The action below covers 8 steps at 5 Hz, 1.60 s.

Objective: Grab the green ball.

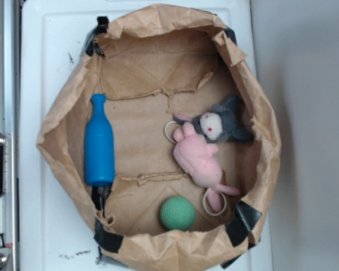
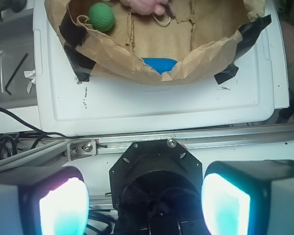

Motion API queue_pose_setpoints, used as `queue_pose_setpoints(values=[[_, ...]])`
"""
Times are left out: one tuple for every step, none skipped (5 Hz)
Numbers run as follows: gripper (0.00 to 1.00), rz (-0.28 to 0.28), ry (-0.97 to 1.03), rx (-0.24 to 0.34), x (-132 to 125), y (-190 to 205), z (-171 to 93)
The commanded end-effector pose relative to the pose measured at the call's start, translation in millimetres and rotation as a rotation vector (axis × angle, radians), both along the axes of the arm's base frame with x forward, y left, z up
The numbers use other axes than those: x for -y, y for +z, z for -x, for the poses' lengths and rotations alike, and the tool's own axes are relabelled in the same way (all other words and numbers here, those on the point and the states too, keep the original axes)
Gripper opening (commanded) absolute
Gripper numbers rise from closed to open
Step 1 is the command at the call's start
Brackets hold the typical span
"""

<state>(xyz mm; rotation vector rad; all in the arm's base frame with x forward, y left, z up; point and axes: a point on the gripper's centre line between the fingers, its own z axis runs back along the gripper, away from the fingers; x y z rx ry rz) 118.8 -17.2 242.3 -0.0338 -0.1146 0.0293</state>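
White plastic board (image 1: 51, 68) supports a brown paper bag (image 1: 62, 121) with its walls folded down into an open basin, black tape at its corners; grey surface lies to one side and a metal rail to the other.

The green ball (image 1: 178, 213) rests on the bag floor close to the rolled rim, in the section beyond the cardboard crease. It stands free: apart from the pink plush toy (image 1: 200, 161), whose white ring (image 1: 214, 203) lies just beside it, and well apart from the blue bottle (image 1: 99, 144). A grey plush toy (image 1: 223, 125) lies against the pink one, farther from the ball.

The gripper (image 2: 144, 205) stands wide open, empty, outside the bag, over the rail side of the board; the ball is far from it.

Procedure, as judged from this position:
- Travel over the bag rim before descending; the paper wall stands higher than the ball.
- Centre the jaws on the ball, with the fingers (image 2: 63, 205) straddling its widest part.
- Orient the jaws so that neither finger lands on the ring or the bag wall.
- Close gently; a round ball is likely to roll if one pad touches first.

View comparison: the exterior view shows the full bag contents and the ball's clearance from its neighbours, but not the jaws. The wrist view shows the open fingers and their distance from the bag; the bottle is mostly hidden behind the near rim and the toys are cut off at the frame edge.
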Motion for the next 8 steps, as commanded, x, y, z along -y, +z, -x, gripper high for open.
queue_pose_setpoints(values=[[1.0,0.0,0.0,0.0,0,0,0],[1.0,-0.009,-0.041,0.063,-2,-6,-44],[1.0,-0.038,-0.084,0.114,-9,-14,-69],[1.0,-0.086,-0.186,0.142,-7,-20,-99],[1.0,-0.076,-0.21,0.129,-23,-37,-133],[1.0,-0.041,-0.189,0.146,-34,-41,-163],[1.0,-0.053,-0.214,0.187,-46,-51,-186],[1.0,-0.105,-0.309,0.185,-52,-84,-185]])
